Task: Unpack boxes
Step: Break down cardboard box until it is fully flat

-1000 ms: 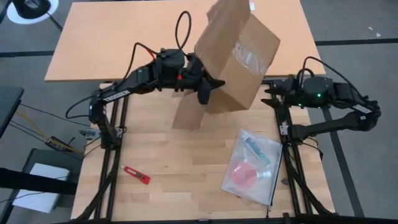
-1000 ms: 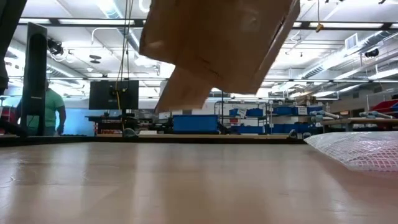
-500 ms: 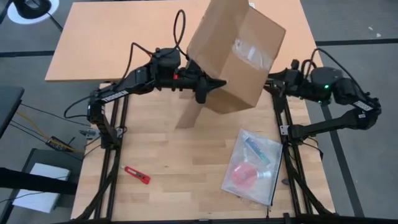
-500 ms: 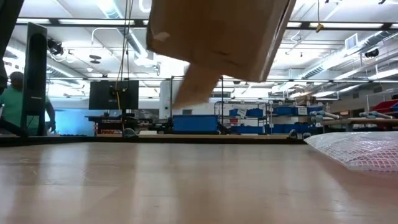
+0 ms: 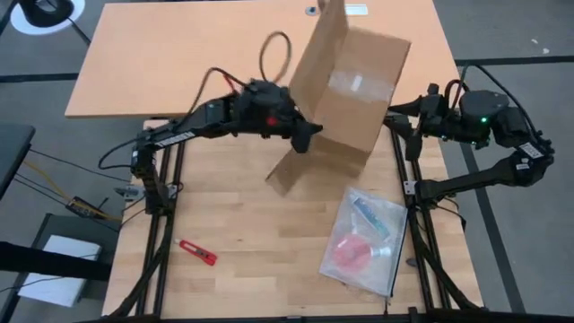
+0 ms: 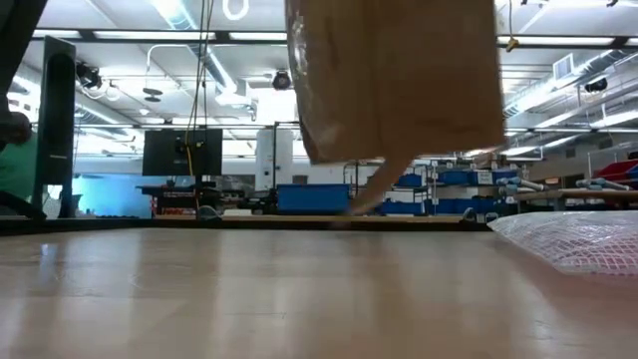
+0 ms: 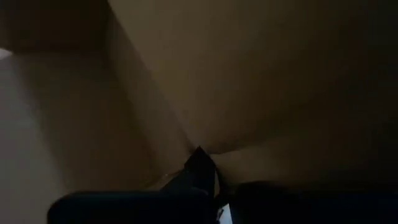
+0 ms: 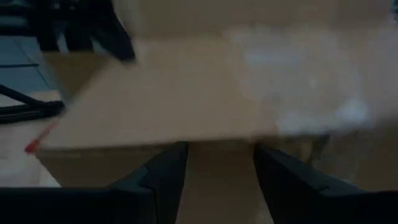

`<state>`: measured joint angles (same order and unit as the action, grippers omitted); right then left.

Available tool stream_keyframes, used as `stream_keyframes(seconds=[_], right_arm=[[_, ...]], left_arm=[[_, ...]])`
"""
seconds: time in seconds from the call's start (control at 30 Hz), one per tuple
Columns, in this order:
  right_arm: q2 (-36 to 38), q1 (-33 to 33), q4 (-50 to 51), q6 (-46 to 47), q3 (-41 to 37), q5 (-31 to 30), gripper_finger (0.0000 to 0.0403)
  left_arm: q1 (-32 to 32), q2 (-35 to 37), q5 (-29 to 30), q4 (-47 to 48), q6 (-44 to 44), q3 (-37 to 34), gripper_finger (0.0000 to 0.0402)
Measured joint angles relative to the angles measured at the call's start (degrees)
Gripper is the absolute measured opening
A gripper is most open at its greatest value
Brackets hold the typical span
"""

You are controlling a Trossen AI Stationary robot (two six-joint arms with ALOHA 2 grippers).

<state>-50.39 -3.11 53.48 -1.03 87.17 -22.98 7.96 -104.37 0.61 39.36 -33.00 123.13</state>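
1. A red utility knife (image 5: pixel 195 253) lies near the tabletop's (image 5: pixel 233 224) left edge, toward its front left corner, well apart from everything else
2. The left claw (image 5: pixel 308 136) reaches in from the left side at mid-tabletop, its fingers pinched shut on the cardboard of the carton (image 5: pixel 345 94); in the left wrist view only dim brown cardboard (image 7: pixel 249 81) fills the picture above the dark fingers (image 7: pixel 200 167)
3. The carton, plain brown corrugated cardboard with a strip of clear tape (image 5: pixel 352 82) across its upper face, hangs tilted above the tabletop's back half, between the two arms; one flap stands up at the back and another (image 5: pixel 296 169) droops toward the wood below the left claw
4. From table height the carton (image 6: pixel 399 80) shows clear of the tabletop (image 6: pixel 299 289), a flap tip dipping low behind it
5. A clear plastic bag (image 5: pixel 363 238) with a pink round item and a small blue-green packet inside lies flat near the tabletop's front right corner, apart from the carton; its bubbled edge (image 6: pixel 573 239) shows at the right of the low view
6. The right claw (image 5: pixel 399 109) sits at the tabletop's right edge, just beside the carton's right side, fingers (image 8: pixel 163 171) spread apart with the carton's face (image 8: pixel 186 106) straight ahead of them; whether they touch it cannot be told, and they hold nothing
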Motion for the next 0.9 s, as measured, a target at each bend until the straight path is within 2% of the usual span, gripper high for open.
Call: stream_keyframes(seconds=[0.13, 0.27, 0.4, 0.5, 0.7, 0.9], right_arm=[[-1.6, 0.0, -2.8, 0.4, 0.0, 3.9, 0.0194], [-3.9, -0.6, -1.8, -1.2, 0.0, 4.1, 0.0194], [-6.8, -1.6, 1.9, -3.9, -0.1, 3.8, 0.0194], [-7.2, -1.3, 2.9, -3.6, 0.8, 3.8, 0.0192], [-5.0, -0.2, 17.6, 3.1, 6.1, 6.5, 0.0192], [-0.9, -0.2, 24.2, 10.6, -0.6, 7.8, 0.0189]], left_arm=[[-1.0, -2.7, -0.7, 6.0, -2.5, -0.6, 0.0026], [-2.1, -4.0, -0.7, 5.3, -4.7, -0.2, 0.0026], [-2.9, -5.2, 2.7, 4.6, -5.6, -0.9, 0.0026], [-2.8, -5.1, 2.1, 2.2, -5.7, -0.8, 0.0025], [-2.0, -2.6, 1.9, -0.9, -5.3, 1.3, 0.0025], [-1.6, -1.3, -0.1, -7.7, -3.9, 1.6, 0.0025]])
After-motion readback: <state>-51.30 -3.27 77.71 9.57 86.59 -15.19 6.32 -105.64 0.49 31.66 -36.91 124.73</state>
